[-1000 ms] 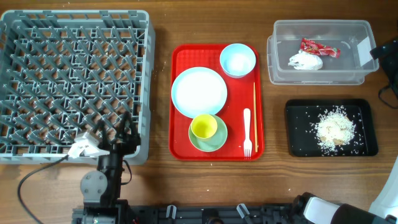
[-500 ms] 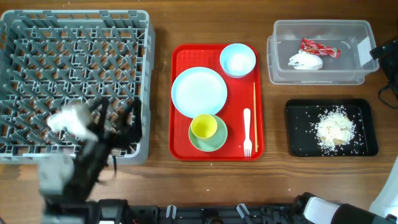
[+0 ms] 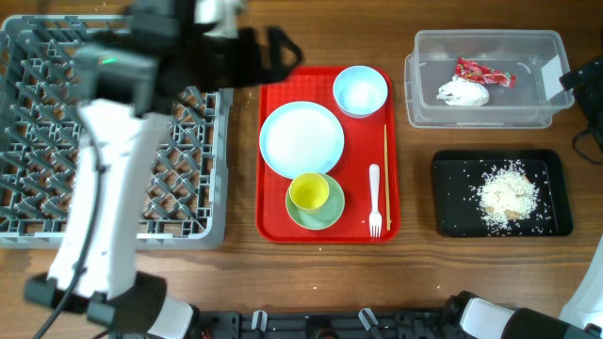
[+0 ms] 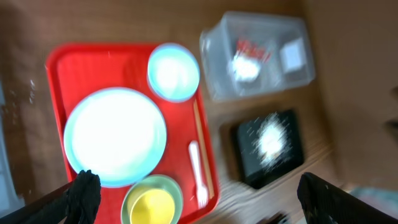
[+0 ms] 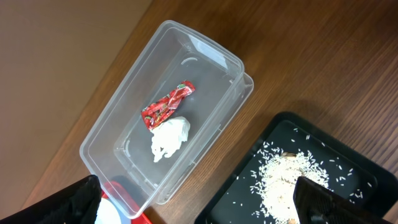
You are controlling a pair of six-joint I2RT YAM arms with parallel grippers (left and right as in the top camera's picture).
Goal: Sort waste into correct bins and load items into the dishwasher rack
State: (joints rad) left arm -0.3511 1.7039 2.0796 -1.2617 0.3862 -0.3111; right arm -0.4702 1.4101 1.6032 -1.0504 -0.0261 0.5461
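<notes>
The red wrapper and the white tissue lie touching each other in the clear tub at the far right of the table. The wrapper is on the far side of the tissue. Just on the near side of the tub, the black tray holds a heap of rice with loose grains scattered round it.

In the middle, a red tray carries the dishes. The pale blue plate is on its left half and the blue bowl in its far right corner. The yellow cup stands in the green saucer at the near edge. The white fork and the chopsticks lie side by side along the right edge.

The grey rack fills the left side. The left arm stretches over it, and the left gripper hangs blurred above the far left corner of the red tray, fingers spread wide and holding nothing. The right gripper hangs above the tub and the black tray, likewise spread wide and holding nothing.
</notes>
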